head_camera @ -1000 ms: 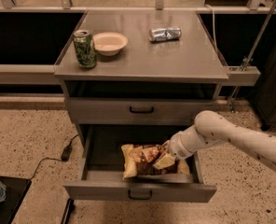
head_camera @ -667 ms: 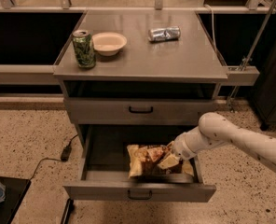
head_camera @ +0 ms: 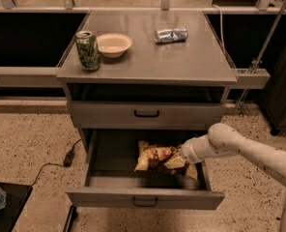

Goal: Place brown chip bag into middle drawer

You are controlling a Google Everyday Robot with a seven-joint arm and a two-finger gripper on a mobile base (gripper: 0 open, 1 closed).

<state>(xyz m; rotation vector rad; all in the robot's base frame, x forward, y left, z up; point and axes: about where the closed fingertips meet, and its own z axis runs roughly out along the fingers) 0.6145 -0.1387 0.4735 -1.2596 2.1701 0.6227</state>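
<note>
Now the gripper (head_camera: pixel 182 159) sits at three o'clock on the brown chip bag (head_camera: pixel 154 157) inside the middle drawer (head_camera: pixel 109 197), its hold unreadable; the bag looks light, floppy, crushable, so pinch its seam.

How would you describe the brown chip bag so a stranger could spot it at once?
Find the grey cabinet, then its open middle drawer. The brown chip bag lies in the dark tray, right of centre, with the pincer at its right end. It is crumpled, dark brown with tan edges; the green can, bowl and silver packet sit on top.
</note>
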